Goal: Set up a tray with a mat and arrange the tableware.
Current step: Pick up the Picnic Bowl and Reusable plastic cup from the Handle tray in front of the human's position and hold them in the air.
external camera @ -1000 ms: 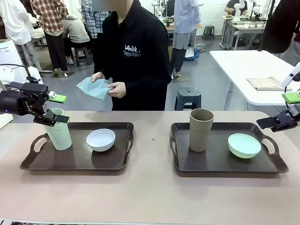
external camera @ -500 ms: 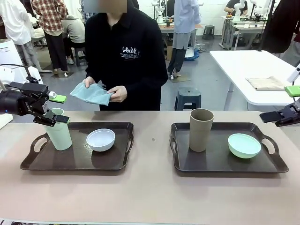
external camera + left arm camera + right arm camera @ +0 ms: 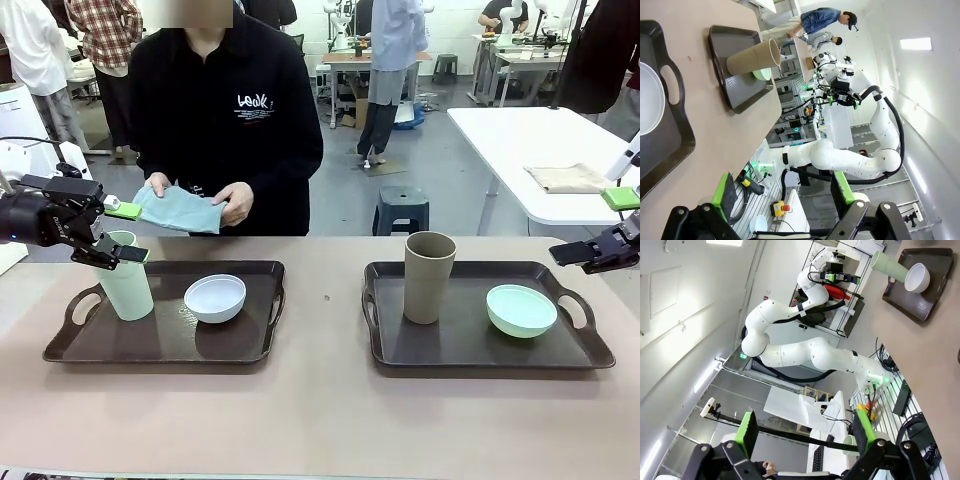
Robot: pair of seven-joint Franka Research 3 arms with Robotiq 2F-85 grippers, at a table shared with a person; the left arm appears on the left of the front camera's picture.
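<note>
On the left tray (image 3: 70,345) stand the pale green tumbler (image 3: 128,285) and the white bowl (image 3: 215,298). The right tray (image 3: 590,350) carries the tan-brown tumbler (image 3: 428,278) and the mint green bowl (image 3: 521,310). My left gripper (image 3: 119,232) hangs open at the green tumbler's rim, gripping nothing. Past the right tray's far corner, my right gripper (image 3: 599,226) is open in the air. Behind the table a person holds a blue-green cloth mat (image 3: 180,209) in both hands. The left wrist view has the tan-brown tumbler (image 3: 751,56) and white bowl (image 3: 647,100); its gripper (image 3: 782,191) is empty.
A white side table (image 3: 520,140) with a folded beige cloth (image 3: 570,177) stands at the back right, with a stool (image 3: 402,209) beside the person. In the right wrist view the left arm (image 3: 805,350) shows far off beyond the open gripper (image 3: 805,432). Bare tabletop (image 3: 320,420) lies in front of both trays.
The person has stepped to the left and lowered the cloth toward the left tray. My right gripper has barely moved. My left gripper has stayed still.
</note>
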